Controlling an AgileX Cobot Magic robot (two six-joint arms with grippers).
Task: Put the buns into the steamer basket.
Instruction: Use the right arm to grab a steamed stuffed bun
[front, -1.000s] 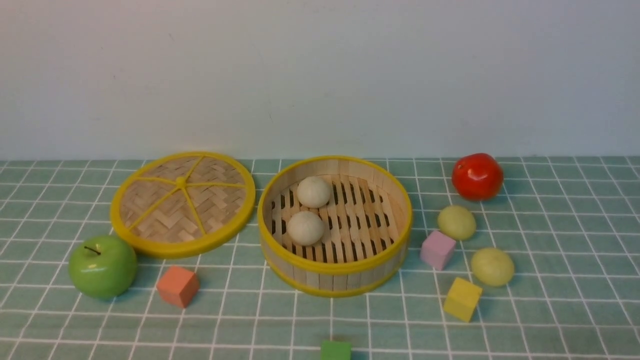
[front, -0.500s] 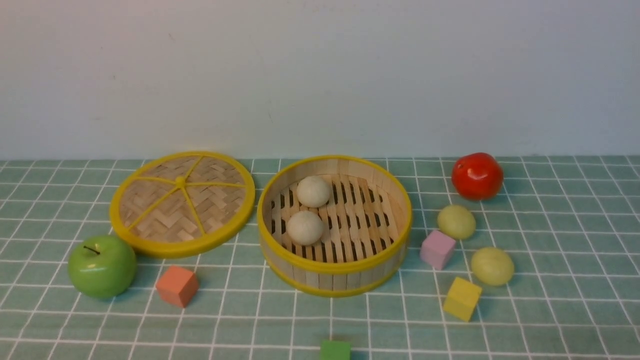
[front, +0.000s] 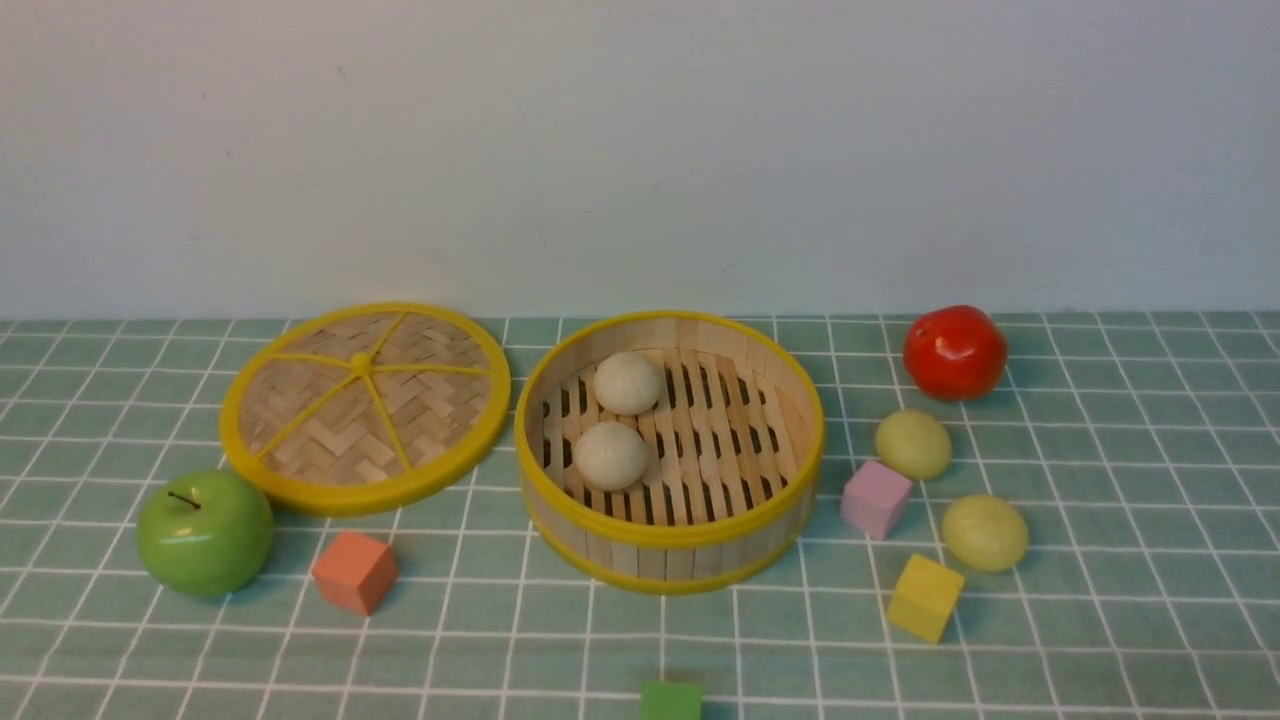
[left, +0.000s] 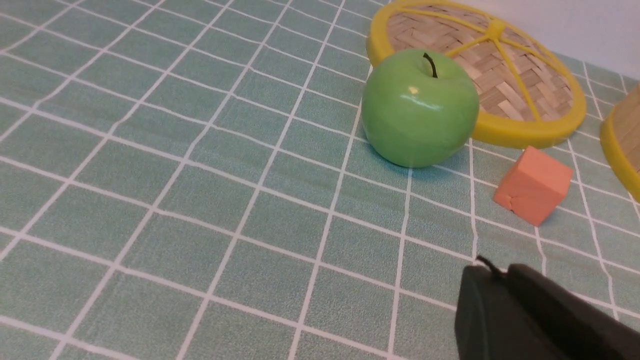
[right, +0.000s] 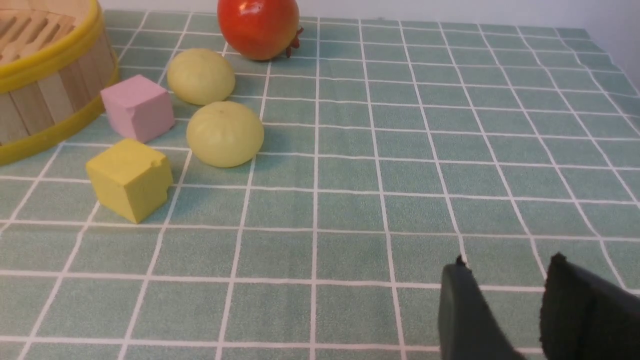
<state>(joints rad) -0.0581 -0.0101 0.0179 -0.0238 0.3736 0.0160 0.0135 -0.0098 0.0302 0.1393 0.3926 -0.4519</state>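
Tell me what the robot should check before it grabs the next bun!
1. The lid off the basket: ok.
2. Room in the basket: ok, the two white buns fill only its left side.
3. Both yellow buns free on the cloth: ok, nothing covers them.
4. The right jaws open and empty: ok.
5. Space around the yellow buns: not ok, the pink block and the yellow block sit close.

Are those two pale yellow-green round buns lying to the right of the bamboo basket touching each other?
Apart. The front view shows a strip of green checked tablecloth between the farther pale yellow-green bun and the nearer pale yellow-green bun.
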